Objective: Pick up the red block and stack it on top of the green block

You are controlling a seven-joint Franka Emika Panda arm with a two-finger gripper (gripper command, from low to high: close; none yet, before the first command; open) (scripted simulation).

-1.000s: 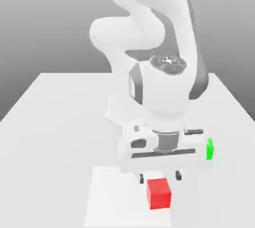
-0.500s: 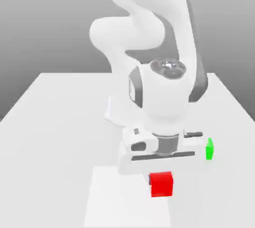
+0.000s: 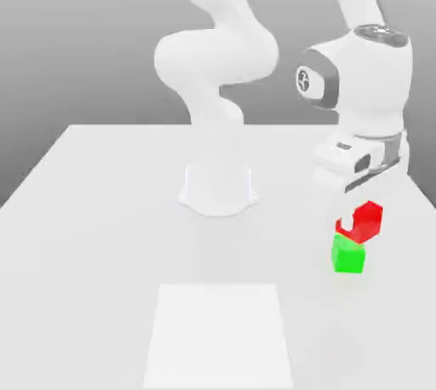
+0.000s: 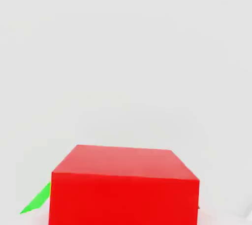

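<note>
In the exterior view the red block (image 3: pixel 366 220) hangs under my gripper (image 3: pixel 358 218), which is shut on it, with one finger (image 3: pixel 347 212) covering part of its near face. The green block (image 3: pixel 347 255) rests on the white table directly below, at the exterior view's right. The red block's lower edge meets the green block's top edge in this view; I cannot tell whether they touch. The hand view has the red block (image 4: pixel 125 184) close up between the jaws, with a sliver of the green block (image 4: pixel 37 200) showing beside it.
The arm's white base (image 3: pixel 218 189) stands mid-table, to the exterior view's left of the blocks. A paler square patch (image 3: pixel 220 337) lies on the table (image 3: pixel 94 235) near its front edge. The table's right edge runs well to the right of the blocks.
The gripper shut on the red block at the pale patch, lifted it, and carried it back and to the exterior view's right, over the green block.
</note>
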